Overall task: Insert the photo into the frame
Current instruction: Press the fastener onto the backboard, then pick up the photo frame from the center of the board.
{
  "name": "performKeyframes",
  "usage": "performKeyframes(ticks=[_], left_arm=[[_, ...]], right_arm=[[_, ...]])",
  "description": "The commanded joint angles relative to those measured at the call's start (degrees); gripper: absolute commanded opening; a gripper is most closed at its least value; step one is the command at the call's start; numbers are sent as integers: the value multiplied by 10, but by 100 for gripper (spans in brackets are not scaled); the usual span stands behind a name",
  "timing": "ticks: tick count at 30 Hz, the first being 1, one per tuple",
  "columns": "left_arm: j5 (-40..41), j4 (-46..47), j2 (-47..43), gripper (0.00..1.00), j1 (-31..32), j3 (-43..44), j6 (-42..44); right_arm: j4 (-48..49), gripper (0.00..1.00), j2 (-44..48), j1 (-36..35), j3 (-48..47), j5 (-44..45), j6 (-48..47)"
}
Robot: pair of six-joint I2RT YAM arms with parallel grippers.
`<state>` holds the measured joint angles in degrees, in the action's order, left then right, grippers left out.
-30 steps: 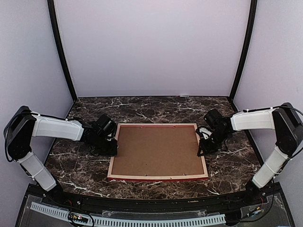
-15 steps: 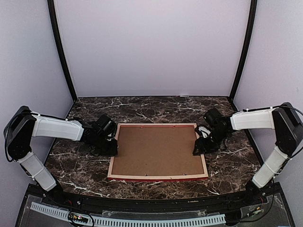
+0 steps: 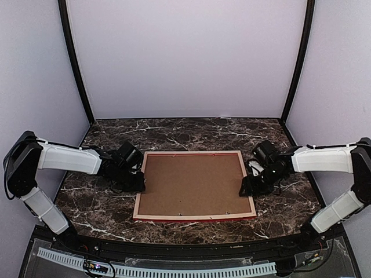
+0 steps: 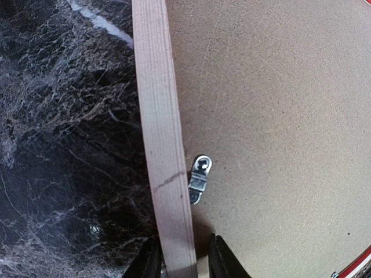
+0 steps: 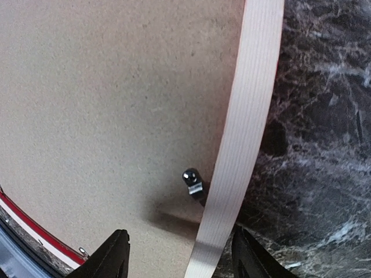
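Top view: seeing the frame [image 3: 194, 215] flat and back-up in the middle of the marble table [image 3: 191, 130], with the brown backing board [image 3: 194, 184] filling it. Spotting the left gripper [image 3: 138, 180] low at the left rail, roughly midway along it. Same for the right gripper [image 3: 248, 186] at the right rail.

Left wrist: looking along the pale wood rail, with fingers [image 4: 149, 263] straddling it, one on the marble side and one over the board. Parted only slightly: outer finger against the rail, thin shadowed gap at the inner one, so not clamped on it. Noting a silver turn tab [image 4: 199, 178] just ahead of the fingers, against the rail's inner edge and lying on the board.

Right wrist: same straddle on the right rail, but fingers [image 5: 113, 258] spread much wider. Inner finger well clear of the rail over the board, outer one close beside it on the marble side. Gripping nothing. Noting a dark tab [image 5: 193, 180] at the rail's inner edge, just ahead of the fingers.
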<state>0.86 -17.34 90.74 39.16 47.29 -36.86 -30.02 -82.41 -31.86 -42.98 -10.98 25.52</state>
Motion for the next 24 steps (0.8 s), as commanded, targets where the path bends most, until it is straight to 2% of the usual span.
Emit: performKeyframes(ticks=[1, 14, 16, 21, 24], left_arm=[[-15, 8, -30, 30, 7, -14, -6], [14, 11, -39, 34, 7, -12, 6], [17, 9, -43, 39, 7, -7, 13], [33, 5, -72, 64, 7, 2, 48], [38, 16, -97, 72, 7, 3, 69]], right_arm=[[4, 60, 24, -23, 29, 38, 52], [9, 40, 62, -36, 75, 64, 86], [9, 36, 59, -37, 74, 65, 84], [9, 23, 31, -37, 58, 77, 74], [7, 16, 14, -37, 44, 90, 71]])
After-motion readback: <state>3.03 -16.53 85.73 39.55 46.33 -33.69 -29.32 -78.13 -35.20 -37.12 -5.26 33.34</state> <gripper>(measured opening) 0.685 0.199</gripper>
